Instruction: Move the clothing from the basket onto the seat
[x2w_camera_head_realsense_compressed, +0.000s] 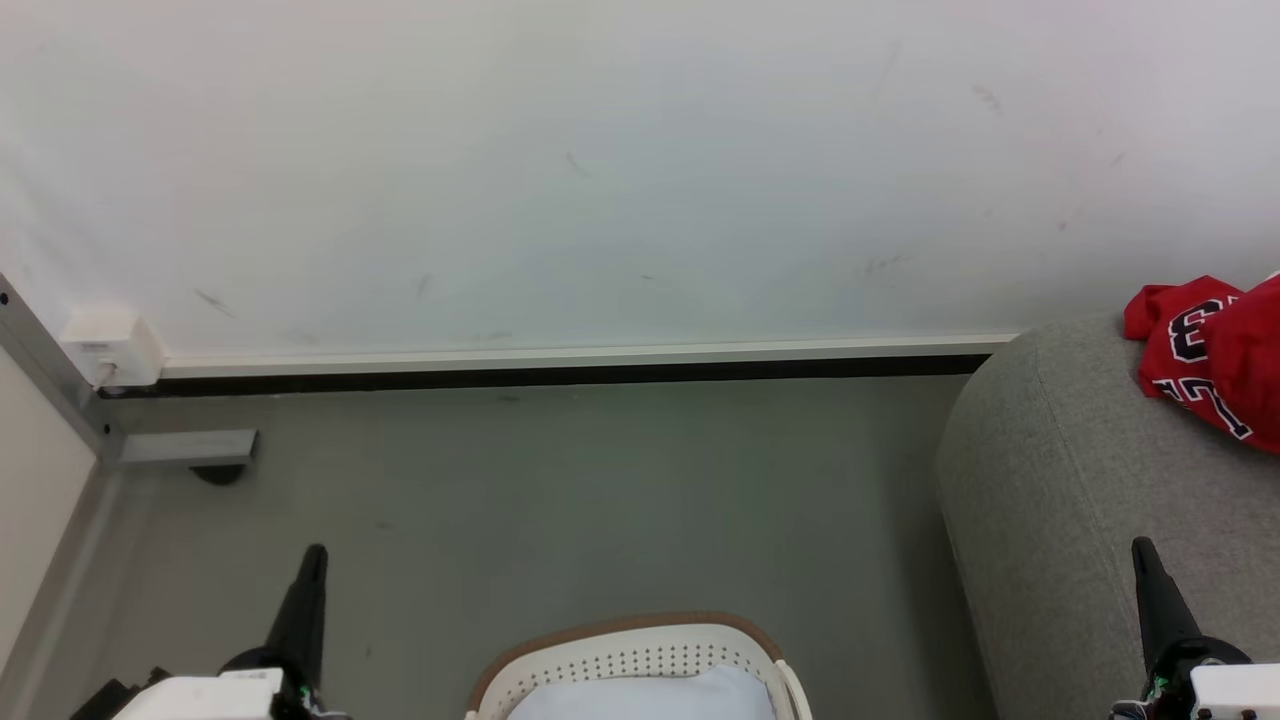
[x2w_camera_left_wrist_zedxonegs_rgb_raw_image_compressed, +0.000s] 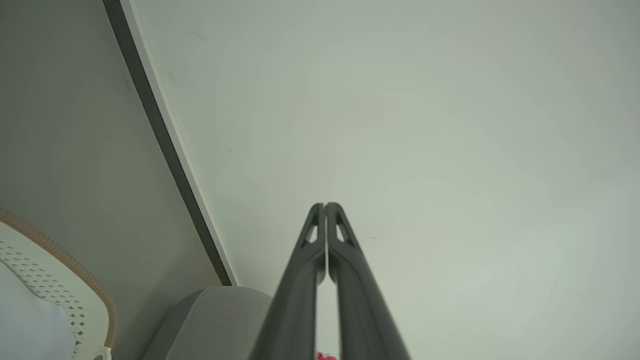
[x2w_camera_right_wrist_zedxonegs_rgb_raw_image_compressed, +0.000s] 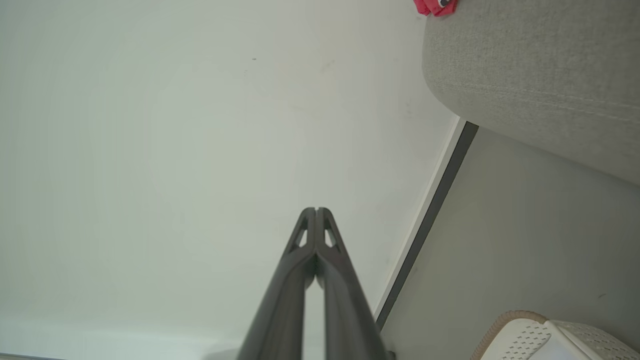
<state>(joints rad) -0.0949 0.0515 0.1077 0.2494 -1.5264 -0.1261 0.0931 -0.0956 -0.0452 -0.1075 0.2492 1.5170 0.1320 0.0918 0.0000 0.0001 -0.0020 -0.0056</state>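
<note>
Clothing (x2w_camera_head_realsense_compressed: 1213, 362) in bright red lies bunched on the top of the grey seat (x2w_camera_head_realsense_compressed: 1070, 520), at the far right of the head view. One piece shows black-and-white lettering, and a plainer red fold lies over its right side. The right edge of the head view cuts the heap off. In the right wrist view a small red scrap of it peeks over the seat's rounded edge.

The basket (x2w_camera_head_realsense_compressed: 620, 650) stands on the grey floor (x2w_camera_head_realsense_compressed: 600, 490), low in the middle of the head view and to the left of the seat, with a strip of bare floor between them. It is cream with rows of small holes and a brown band round the rim. Something pale bluish-white (x2w_camera_head_realsense_compressed: 650, 695) sits inside it. No red shows in the part of the basket that is in view.

The left pincer (x2w_camera_head_realsense_compressed: 316, 553) is at the lower left, over the floor beside the basket. Its two dark fingers are pressed together and it holds nothing. The right pincer (x2w_camera_head_realsense_compressed: 1142, 546) is at the lower right, over the seat's front part and well short of the red heap. It is likewise closed tight and empty. Both wrist views show the fingertips meeting against the pale wall (x2w_camera_head_realsense_compressed: 600, 170).

A dark skirting strip (x2w_camera_head_realsense_compressed: 580, 374) runs along the foot of that wall. A small white box (x2w_camera_head_realsense_compressed: 110, 345) sits on the wall at the left end.
</note>
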